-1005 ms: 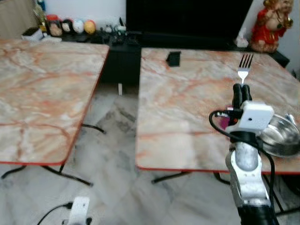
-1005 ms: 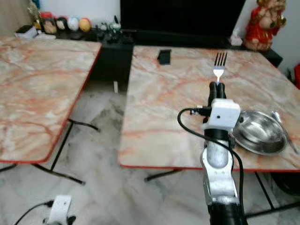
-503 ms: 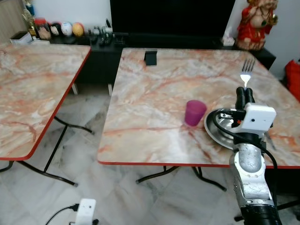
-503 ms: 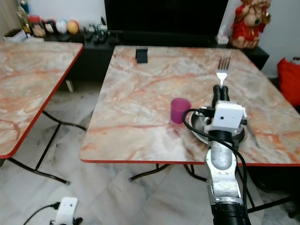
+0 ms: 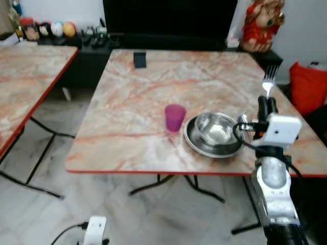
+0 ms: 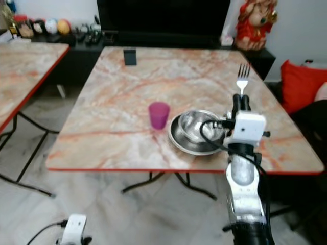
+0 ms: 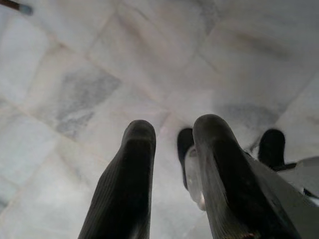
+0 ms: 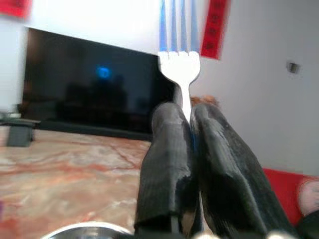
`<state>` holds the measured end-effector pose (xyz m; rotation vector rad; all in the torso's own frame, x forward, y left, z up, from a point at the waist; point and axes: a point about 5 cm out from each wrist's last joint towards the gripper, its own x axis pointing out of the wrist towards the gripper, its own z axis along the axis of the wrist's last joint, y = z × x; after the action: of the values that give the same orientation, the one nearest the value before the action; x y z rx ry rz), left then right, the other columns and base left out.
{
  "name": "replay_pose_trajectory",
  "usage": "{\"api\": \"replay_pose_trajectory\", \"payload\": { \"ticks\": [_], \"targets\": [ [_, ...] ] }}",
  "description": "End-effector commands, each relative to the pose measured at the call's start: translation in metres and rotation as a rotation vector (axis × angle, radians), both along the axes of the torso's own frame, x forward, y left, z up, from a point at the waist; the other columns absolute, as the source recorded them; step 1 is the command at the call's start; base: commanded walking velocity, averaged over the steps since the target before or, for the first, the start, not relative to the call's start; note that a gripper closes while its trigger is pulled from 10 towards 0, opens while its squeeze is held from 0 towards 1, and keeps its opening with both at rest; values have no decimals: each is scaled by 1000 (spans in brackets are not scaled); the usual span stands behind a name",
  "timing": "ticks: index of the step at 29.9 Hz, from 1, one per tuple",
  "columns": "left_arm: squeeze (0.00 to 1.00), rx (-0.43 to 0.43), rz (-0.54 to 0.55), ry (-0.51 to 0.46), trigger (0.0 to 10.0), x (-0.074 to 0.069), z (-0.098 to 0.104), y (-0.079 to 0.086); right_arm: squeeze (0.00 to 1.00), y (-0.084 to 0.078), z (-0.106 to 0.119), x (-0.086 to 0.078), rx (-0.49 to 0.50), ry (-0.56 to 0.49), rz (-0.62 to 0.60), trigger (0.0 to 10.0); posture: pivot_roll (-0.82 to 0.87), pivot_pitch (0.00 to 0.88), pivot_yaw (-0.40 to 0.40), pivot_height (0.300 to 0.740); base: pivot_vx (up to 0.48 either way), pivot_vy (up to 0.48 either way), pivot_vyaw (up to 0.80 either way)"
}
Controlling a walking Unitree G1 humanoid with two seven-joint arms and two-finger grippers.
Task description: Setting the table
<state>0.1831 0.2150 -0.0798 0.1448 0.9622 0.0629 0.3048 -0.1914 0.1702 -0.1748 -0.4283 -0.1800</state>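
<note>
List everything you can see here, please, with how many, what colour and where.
fork: one, silver, upright in the right gripper's jaws
cup: one, purple, mid-table
bowl: one, steel, in the plate
plate: one, steel, right of the cup
table: one, marbled, red-edged, straight ahead
second table: one, same pattern, far left
figurine: one, red, behind the table
cushion: one, red, far right
right gripper: shut on the fork
left gripper: jaws apart, over floor tiles

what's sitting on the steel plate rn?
A steel bowl sits on the steel plate, with a purple cup beside it on the table. The right gripper, holding a fork upright, covers the plate's right edge.
</note>
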Motion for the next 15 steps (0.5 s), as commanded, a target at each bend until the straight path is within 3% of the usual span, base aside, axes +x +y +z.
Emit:
{"api": "replay_pose_trajectory", "payload": {
  "ticks": [1,11,15],
  "targets": [
    [0,4,-20,17,10000,-3,-2,-2,0,-2,4,0,2,-15,-1,10000,72,0,-71,740,0,-311,0],
    [0,3,-26,19,10000,-4,-2,-3,0,-3,3,-2,-2,-10,0,10000,65,0,-75,740,0,-309,0],
    [0,-2,-26,25,10000,-5,-3,-4,0,-4,3,-2,-3,-7,3,10000,65,0,-77,740,0,0,0]
  ]
}}
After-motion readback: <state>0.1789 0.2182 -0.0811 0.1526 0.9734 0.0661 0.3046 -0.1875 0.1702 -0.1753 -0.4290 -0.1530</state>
